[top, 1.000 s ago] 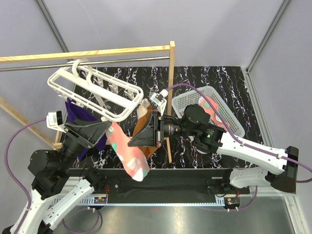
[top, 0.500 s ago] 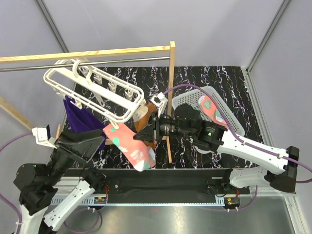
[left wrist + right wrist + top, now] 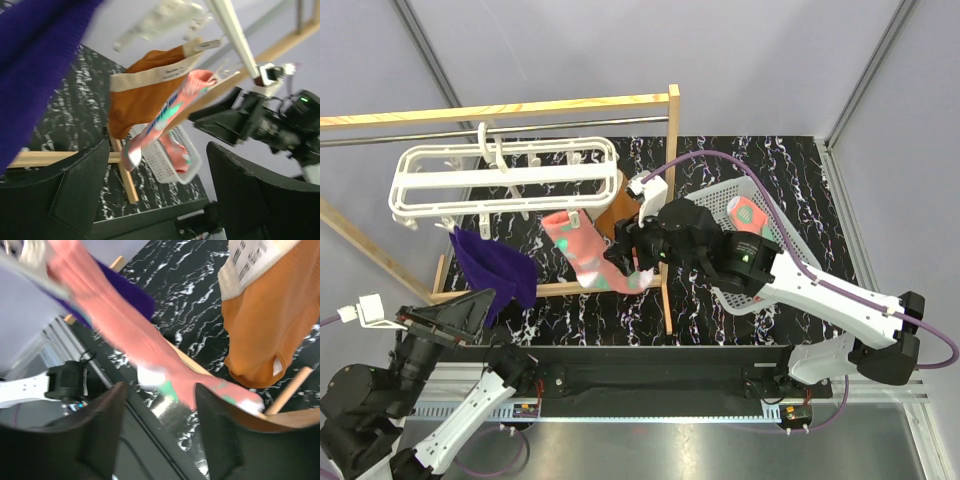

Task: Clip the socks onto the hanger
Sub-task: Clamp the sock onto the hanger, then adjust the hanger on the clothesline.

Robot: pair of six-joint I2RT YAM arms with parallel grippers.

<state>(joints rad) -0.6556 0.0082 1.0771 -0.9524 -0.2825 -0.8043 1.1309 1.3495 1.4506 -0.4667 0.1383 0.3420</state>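
The white hanger (image 3: 500, 175) hangs by its hook from the metal rod, roughly level. One coral-pink sock (image 3: 582, 252) dangles from a clip at its right end; it also shows in the left wrist view (image 3: 162, 117) and, blurred, in the right wrist view (image 3: 125, 335). A second coral sock (image 3: 748, 215) lies in the basket. My right gripper (image 3: 625, 250) is open right at the hanging sock's toe, and the foot runs just past its fingertips (image 3: 160, 435). My left gripper (image 3: 470, 308) is at the near left, open and empty (image 3: 160, 200), well away from the sock.
A plain purple cloth (image 3: 495, 265) and an orange-brown garment (image 3: 620, 205) hang from the same hanger. The wooden rack (image 3: 670, 200) carries the rod, with its post beside my right gripper. A white mesh basket (image 3: 765, 265) lies at the right on the black marbled table.
My right gripper has opened and let go of the coral sock, which now hangs from the clip. The hanger swung back level. My left arm drew back toward the near left.
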